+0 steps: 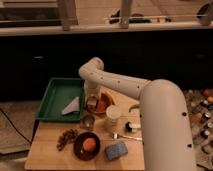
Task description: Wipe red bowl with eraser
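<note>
The red bowl (104, 103), shallow and glossy orange-red, sits in the middle of the wooden table (50, 152), just right of the green tray. My gripper (92, 103) hangs from the white arm and is down at the bowl's left rim, partly over its inside. I cannot see what, if anything, is in the gripper. A blue-grey rectangular block (116, 150) that may be the eraser lies at the table's front, apart from the gripper.
A green tray (59, 90) holding a grey cloth (72, 106) is at the left. A white cup (113, 118) stands just in front of the bowl, with a small metal cup (88, 121) beside it. A maroon bowl (78, 150) holds an orange ball. A spoon (125, 136) lies to the right.
</note>
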`<state>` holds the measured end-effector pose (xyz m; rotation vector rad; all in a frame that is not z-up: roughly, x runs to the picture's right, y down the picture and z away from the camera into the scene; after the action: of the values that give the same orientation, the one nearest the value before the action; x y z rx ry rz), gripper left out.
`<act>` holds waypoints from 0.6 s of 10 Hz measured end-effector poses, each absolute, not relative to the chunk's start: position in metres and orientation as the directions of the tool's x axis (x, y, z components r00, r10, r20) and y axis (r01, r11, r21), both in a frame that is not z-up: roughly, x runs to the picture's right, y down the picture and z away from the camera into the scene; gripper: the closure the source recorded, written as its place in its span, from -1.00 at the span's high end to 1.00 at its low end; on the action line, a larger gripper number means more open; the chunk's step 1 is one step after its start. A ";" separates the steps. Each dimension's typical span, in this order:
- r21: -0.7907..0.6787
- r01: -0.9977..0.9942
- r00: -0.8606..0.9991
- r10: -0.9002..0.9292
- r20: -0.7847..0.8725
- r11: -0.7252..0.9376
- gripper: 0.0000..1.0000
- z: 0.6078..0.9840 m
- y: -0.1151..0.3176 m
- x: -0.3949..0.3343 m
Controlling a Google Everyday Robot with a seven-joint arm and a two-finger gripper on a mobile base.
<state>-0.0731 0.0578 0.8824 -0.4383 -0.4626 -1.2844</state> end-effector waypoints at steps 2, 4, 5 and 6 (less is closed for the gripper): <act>-0.038 0.976 0.196 -0.794 0.575 0.213 -1.00 0.869 0.075 -0.076; -0.074 0.968 0.235 -0.773 0.589 0.238 -1.00 0.862 0.091 -0.052; -0.096 0.962 0.263 -0.763 0.590 0.257 -1.00 0.861 0.094 -0.040; -0.113 0.956 0.285 -0.759 0.585 0.271 -1.00 0.862 0.094 -0.031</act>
<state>-0.0313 0.0939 0.8618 -0.4978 -0.4647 -1.2120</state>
